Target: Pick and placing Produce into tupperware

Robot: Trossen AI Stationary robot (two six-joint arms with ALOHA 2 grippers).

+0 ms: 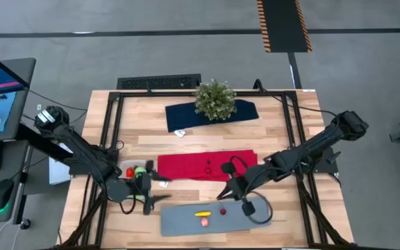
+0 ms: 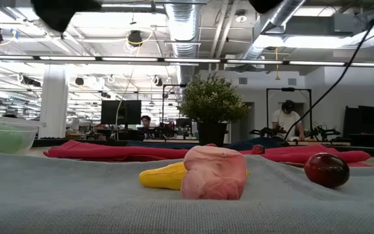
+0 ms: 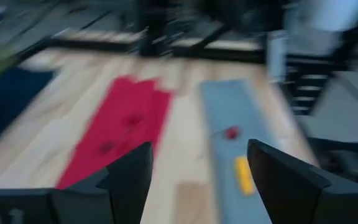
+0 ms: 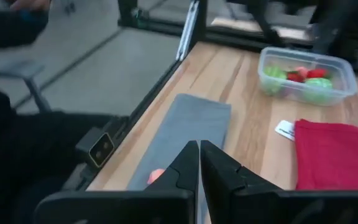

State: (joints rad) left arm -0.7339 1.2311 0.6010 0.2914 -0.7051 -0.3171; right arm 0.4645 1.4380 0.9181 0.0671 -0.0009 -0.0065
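Produce lies in three places, and no single camera shows them all well. From above, the left gripper (image 1: 146, 189) hangs just beside the tupperware (image 1: 136, 171), where red and green pieces show as small blotches. The right wrist camera gives the better look: the clear tupperware (image 4: 307, 74) sits well ahead of the right gripper (image 4: 199, 163), beyond a white tag (image 4: 284, 129), with green pieces (image 4: 272, 76) and red strawberries (image 4: 308, 74) inside it.

The left gripper's fingers (image 3: 129, 177) stand wide apart with nothing between them, seen plainly in its own wrist view. Past them on the grey mat (image 3: 229, 112) lie a yellow piece (image 3: 243, 175) and a red round piece (image 3: 231, 132), with the red cloth (image 3: 120, 130) alongside.

The right gripper (image 1: 226, 192) hangs over the mat's far edge; its fingers (image 4: 182, 168) are pressed together and empty, a pink piece (image 4: 156, 176) peeking just beside them (mostly hidden).

The low camera alone shows shapes: the pink piece (image 2: 213, 172) is lumpy and touches the yellow piece (image 2: 164, 176), while the red round piece (image 2: 326, 169) sits apart. It also catches the potted plant (image 2: 211, 107) behind and people in the room beyond. The high view places that potted plant (image 1: 214, 100) on a navy cloth (image 1: 186, 114), far from both grippers.
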